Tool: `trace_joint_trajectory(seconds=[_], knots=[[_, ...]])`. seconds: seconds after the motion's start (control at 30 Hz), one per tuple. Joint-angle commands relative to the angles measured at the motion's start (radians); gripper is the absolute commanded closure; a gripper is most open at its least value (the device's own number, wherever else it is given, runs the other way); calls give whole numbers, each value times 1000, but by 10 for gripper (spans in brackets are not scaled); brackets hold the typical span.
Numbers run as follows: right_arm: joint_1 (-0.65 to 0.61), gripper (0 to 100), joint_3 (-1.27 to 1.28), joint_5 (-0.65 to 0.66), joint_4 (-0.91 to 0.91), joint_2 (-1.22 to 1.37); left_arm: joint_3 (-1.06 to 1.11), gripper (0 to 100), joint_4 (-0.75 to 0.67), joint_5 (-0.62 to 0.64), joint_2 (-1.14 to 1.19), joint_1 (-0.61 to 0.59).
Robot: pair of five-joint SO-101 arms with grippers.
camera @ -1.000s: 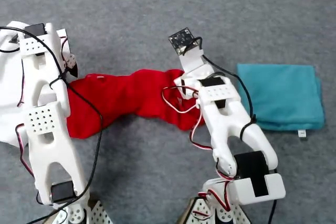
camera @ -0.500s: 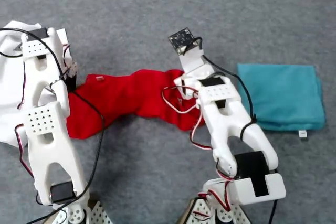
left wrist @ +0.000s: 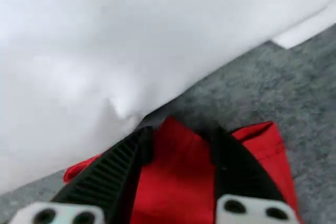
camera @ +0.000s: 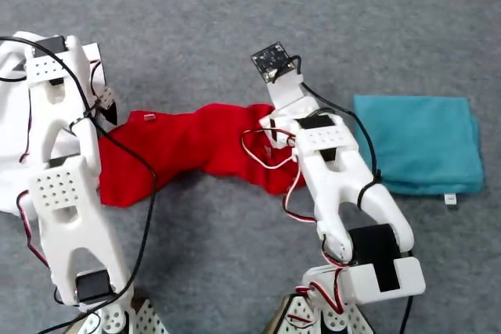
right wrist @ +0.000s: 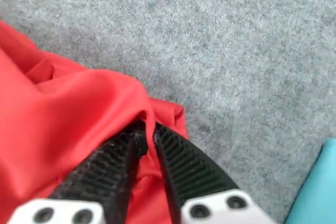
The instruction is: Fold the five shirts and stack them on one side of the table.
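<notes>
The right gripper (right wrist: 148, 128) was clamped on a fold of the red shirt (camera: 196, 150), which lay crumpled on the table (camera: 235, 29). The left gripper (left wrist: 181, 132) straddled its other end, jaws apart. Closing there could also have snagged the white shirt (left wrist: 105, 51) just beside, dragging both.

White arms (camera: 74, 224) — black servos (camera: 376, 248), red-and-black cables (camera: 258, 158)

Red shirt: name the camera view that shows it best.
The high view: the red shirt lies in full, stretched across the table. The left wrist view shows one end between the spread fingers of the left pincer, beside white cloth. The right wrist view shows a bunched fold pinched in the right pincer.
</notes>
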Motion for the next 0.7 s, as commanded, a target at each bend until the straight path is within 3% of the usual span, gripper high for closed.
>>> trace_joint_trajectory(seconds=[0.0, 0.17, 0.43, 0.6, 0.67], knots=[[19, 990, -36, -2, -21, -1, 86, 790, 12, 6, -119, 11], [19, 990, -36, -2, -21, -1, 101, 789, 9, 6, -71, 11], [19, 990, -36, -2, -21, -1, -106, 795, 9, 64, 139, 8], [19, 990, -36, -2, -21, -1, -245, 978, 11, 86, 194, 3], [19, 990, -36, -2, -21, -1, -293, 971, 11, 86, 199, 3]])
